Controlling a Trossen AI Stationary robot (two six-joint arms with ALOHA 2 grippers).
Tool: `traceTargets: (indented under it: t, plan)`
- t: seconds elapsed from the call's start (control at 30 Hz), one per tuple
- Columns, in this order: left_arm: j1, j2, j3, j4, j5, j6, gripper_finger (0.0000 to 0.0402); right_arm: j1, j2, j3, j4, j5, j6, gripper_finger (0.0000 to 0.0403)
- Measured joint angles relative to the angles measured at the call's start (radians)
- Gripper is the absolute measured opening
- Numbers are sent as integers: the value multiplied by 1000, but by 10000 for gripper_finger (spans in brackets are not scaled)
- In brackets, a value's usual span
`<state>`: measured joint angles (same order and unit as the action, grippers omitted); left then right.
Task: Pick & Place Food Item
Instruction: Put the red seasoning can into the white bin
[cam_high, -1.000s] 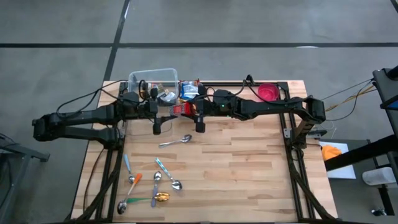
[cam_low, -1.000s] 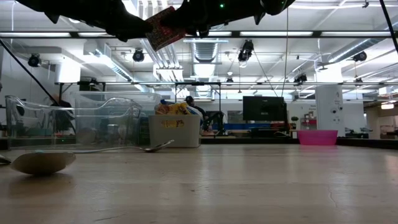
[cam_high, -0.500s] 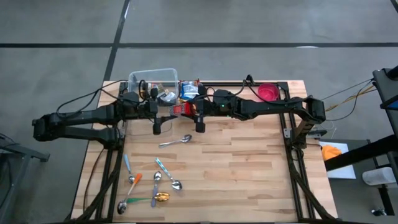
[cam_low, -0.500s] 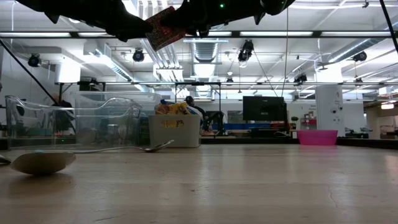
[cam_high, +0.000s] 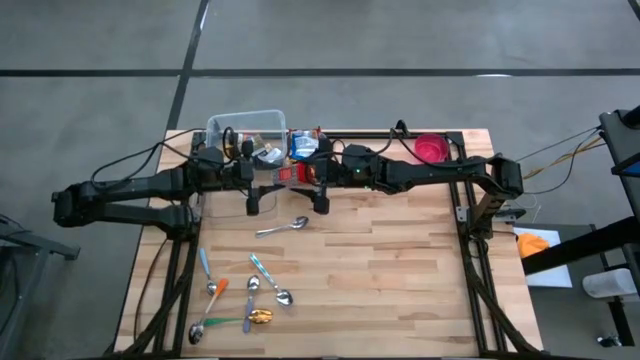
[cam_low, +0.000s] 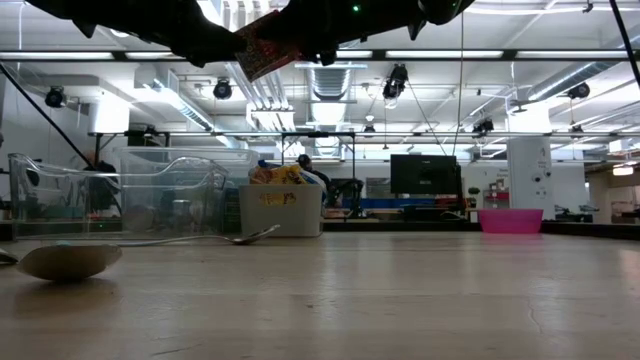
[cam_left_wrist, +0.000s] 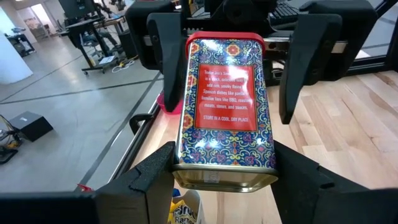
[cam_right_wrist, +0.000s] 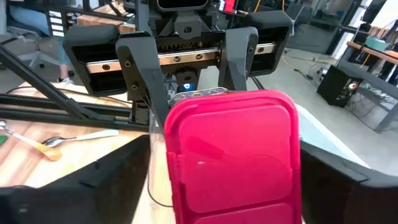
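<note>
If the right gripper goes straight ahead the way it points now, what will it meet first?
The tin between its open fingers, then probably the left gripper, which holds the tin's far end. Depth between them is unclear.

My right gripper (cam_right_wrist: 224, 180) has let go of the red tin (cam_right_wrist: 233, 155): a moment ago its two fingers (cam_right_wrist: 106, 174) pressed on the tin's sides, and now they stand spread wide with a gap on each side. In the view from above, the right arm's wrist sits where it did. In the level view across the table, the tin (cam_low: 262, 45) high overhead is tilted a touch differently, and the dark shape of the right gripper beside it now covers more of the tin.
</note>
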<state>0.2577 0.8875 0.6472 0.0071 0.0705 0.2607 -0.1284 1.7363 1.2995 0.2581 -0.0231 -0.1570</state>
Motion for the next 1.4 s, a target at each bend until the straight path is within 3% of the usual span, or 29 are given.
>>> traceTargets:
  t: [0.2,0.93,1.4]
  plan:
    - [0,0,0,0,1,1,206,0,0,0,0,0,0,381]
    - [0,0,0,-4,4,4,206,-1,0,0,-22,-1,-2,384]
    - [-1,0,0,-7,4,4,206,-1,-141,0,-453,79,-82,384]
